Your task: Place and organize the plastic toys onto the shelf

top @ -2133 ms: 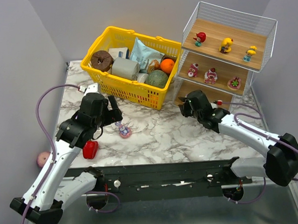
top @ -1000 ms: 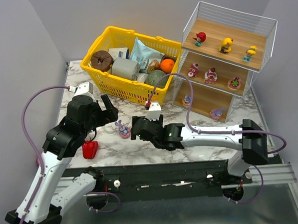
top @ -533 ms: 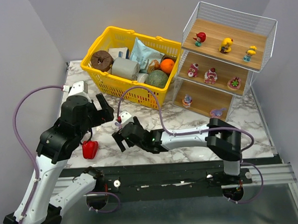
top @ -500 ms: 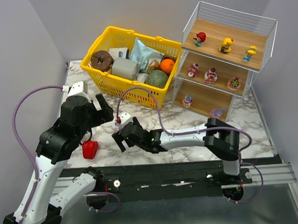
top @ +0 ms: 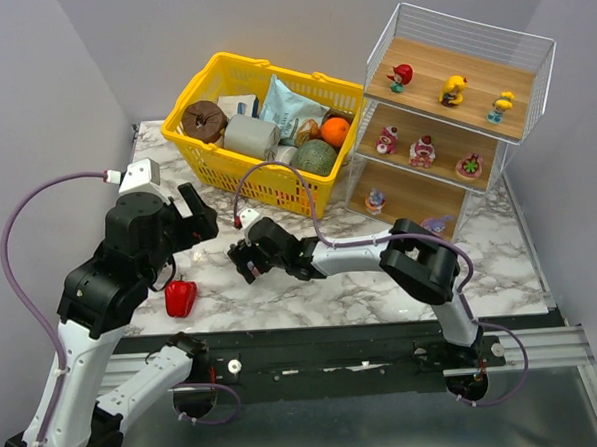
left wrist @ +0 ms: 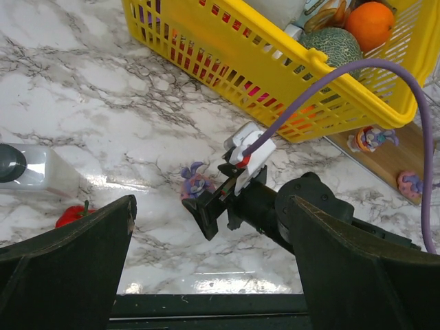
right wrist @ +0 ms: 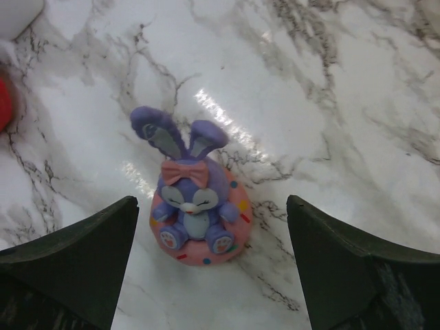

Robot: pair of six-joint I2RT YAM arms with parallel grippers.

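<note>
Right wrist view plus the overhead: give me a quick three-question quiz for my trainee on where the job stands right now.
1. True or false: the right gripper is shut on the purple bunny.
2. How many toys stand on the top board of the shelf? A two, B three, C five.
3. Fill in: the red bell pepper lies on the ___, not in the yellow basket.
Key: 1 false, its jaws are open, with the bunny standing on the table between them; 2 B; 3 table.
</note>
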